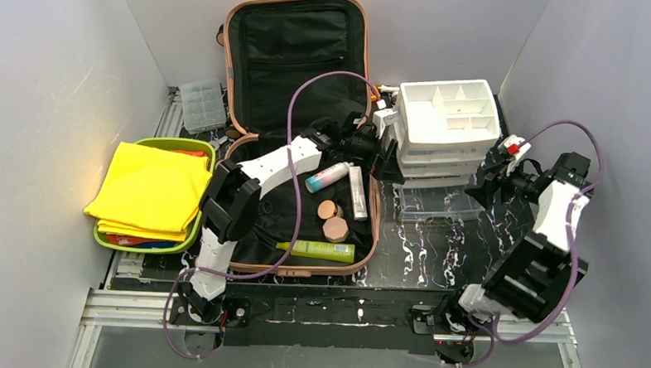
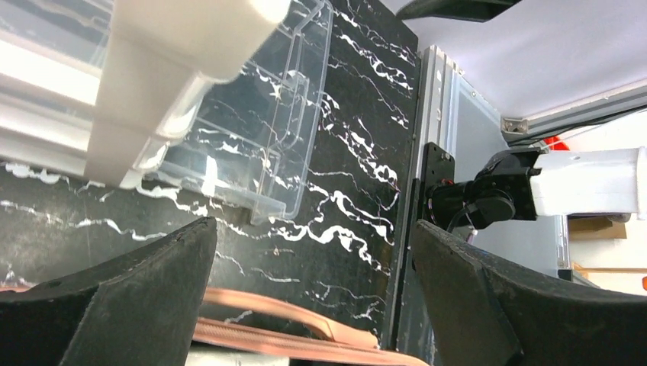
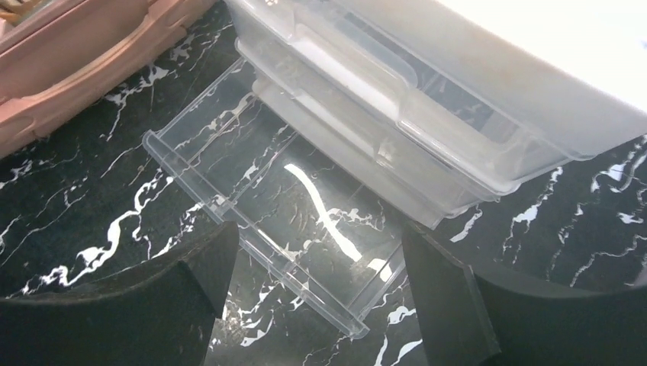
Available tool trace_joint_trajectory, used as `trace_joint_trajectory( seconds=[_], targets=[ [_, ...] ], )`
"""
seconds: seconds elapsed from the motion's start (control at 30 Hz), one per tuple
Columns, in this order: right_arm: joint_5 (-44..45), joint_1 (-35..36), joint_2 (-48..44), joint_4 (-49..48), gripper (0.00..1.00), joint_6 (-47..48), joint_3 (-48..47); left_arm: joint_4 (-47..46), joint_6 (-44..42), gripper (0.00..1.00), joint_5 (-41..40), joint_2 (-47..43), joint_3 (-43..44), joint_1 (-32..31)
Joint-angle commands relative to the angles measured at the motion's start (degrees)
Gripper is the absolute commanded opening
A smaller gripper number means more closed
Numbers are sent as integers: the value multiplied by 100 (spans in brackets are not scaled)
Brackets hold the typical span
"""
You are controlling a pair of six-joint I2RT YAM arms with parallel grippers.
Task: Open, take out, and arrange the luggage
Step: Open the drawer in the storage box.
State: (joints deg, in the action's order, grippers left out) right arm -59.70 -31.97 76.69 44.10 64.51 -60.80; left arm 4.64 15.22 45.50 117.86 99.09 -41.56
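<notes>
Right pincer (image 3: 318,233) gapes wide above clear drawer (image 3: 271,194).

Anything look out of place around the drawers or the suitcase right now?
Only the bottom clear drawer: it sticks far out of the white organizer over the table, apparently empty, while the drawers above look pushed in. Nothing looks spilled or damaged; the luggage lies open with toiletries inside.

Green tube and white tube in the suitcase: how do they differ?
The green tube lies crosswise near the suitcase's front edge; the white tube lies front to back along its right rim. The green tube looks longer and thicker than the white tube. Both lie flat on the black lining.
</notes>
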Motion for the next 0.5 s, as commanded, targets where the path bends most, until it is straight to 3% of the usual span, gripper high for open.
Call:
trace_joint_trajectory(
  seconds=[0.0, 0.07, 0.1, 0.47],
  targets=[
    [-694, -186, 925, 2672, 87, 2745, -894, -683, 90, 98, 295, 273, 209, 17],
    [-662, -242, 1479, 3610, 87, 3762, -1279, -712, 153, 98, 284, 446, 355, 20],
    [-636, -246, 1712, 3714, 87, 3770, -1435, -729, 185, 98, 280, 541, 420, 21],
    [-666, -249, 2841, 3738, 90, 4585, -2122, -685, 175, 98, 298, 1051, 871, 17]
  ],
)
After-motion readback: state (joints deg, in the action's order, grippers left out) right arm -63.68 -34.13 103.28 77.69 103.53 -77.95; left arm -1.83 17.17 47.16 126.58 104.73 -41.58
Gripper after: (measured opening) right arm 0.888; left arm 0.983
